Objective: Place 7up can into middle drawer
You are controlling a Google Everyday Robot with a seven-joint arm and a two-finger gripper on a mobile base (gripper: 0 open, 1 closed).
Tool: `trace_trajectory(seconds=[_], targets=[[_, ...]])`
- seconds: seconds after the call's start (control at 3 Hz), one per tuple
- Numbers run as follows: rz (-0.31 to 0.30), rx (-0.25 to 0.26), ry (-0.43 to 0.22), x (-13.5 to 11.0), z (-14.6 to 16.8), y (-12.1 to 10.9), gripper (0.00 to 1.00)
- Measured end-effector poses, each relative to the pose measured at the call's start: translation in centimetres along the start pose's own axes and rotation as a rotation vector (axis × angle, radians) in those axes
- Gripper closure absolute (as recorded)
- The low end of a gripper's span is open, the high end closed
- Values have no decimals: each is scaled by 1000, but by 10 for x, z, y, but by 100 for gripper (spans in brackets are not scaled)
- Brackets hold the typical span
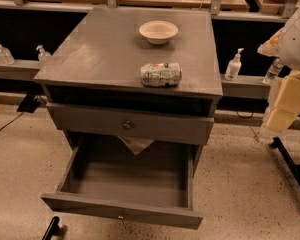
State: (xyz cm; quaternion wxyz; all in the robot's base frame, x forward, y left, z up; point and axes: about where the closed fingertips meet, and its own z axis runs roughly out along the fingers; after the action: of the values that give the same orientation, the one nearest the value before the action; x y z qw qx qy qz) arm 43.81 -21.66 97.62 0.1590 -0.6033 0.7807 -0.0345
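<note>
The silvery-white 7up can (pixel 161 74) lies sideways atop the grey wooden cabinet (pixel 100 49), whose grey box-shaped middle drawer (pixel 155 215) stands pulled out. The cream gripper (pixel 286 101) hangs right of the cabinet; it is open.

Dim warm light, deep shadows, tool (pixel 271 126) lit at right

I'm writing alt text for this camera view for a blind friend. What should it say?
A 7up can lies on its side near the front edge of a grey cabinet top, a cream bowl behind it. Below, the middle drawer is pulled open; the robot's gripper hangs at the right edge, apart from the can.
</note>
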Motion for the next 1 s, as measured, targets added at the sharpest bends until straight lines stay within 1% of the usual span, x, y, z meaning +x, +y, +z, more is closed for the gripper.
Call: trace_trajectory(seconds=[0.33,0.67,1.0], targets=[[0,0,0,0,0,0,0],[-53,1,19,-10,16,-19,0],[-119,2,36,-31,45,-51,0]])
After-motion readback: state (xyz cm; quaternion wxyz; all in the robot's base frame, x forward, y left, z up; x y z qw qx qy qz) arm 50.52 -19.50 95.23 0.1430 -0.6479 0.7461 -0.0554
